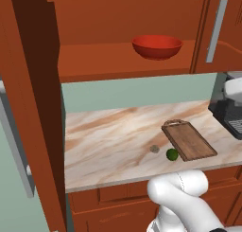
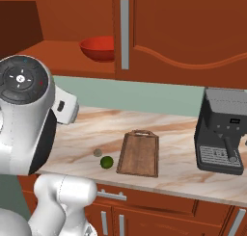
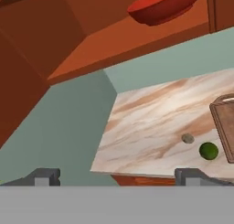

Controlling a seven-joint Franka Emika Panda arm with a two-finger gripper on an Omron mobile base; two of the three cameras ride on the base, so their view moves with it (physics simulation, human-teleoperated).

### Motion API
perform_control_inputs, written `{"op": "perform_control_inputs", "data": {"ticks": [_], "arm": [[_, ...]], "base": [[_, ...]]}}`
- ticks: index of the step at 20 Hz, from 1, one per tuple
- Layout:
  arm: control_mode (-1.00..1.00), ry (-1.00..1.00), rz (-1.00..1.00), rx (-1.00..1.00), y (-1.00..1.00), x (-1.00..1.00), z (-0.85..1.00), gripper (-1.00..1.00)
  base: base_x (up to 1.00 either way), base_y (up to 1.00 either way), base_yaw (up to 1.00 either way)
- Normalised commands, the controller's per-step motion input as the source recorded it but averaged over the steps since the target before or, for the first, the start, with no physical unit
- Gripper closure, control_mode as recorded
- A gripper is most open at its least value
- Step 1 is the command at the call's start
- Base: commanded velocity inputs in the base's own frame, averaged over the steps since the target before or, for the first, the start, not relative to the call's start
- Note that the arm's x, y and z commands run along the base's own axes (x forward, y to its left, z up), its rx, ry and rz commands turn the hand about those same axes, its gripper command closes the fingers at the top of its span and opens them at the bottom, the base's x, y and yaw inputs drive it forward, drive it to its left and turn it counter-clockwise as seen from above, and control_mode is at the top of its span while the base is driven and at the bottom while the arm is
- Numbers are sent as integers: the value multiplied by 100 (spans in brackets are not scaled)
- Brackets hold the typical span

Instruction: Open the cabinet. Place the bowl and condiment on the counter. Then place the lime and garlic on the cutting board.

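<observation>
Claw [image 3: 116, 177] hung spread wide, empty, clear of counter [image 3: 151, 113]. Red bowl [image 3: 164, 6] sat up and ahead-right on open cabinet [image 3: 114, 40] shelf; reach likely upward.

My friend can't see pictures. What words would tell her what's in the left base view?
A red bowl sits on the shelf of an open wooden wall cabinet above a marble-look counter. On the counter, a lime and a small grey garlic lie just left of a wooden cutting board, with a black coffee machine at the right edge.
</observation>
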Motion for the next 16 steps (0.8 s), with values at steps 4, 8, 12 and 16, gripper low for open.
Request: {"op": "perform_control_inputs", "data": {"ticks": [4, 8, 12, 16], "arm": [[-100, -6, -1, -7, -29, 0, 25, -100], [-100, 0, -11, -10, -11, 2, 22, -100], [-100, 0, -23, -16, 0, 8, 16, -100], [-100, 0, -26, -13, -3, 15, 7, -100]], "base": [[0, 0, 0], [0, 0, 0], [0, 0, 0], [0, 0, 0]]}}
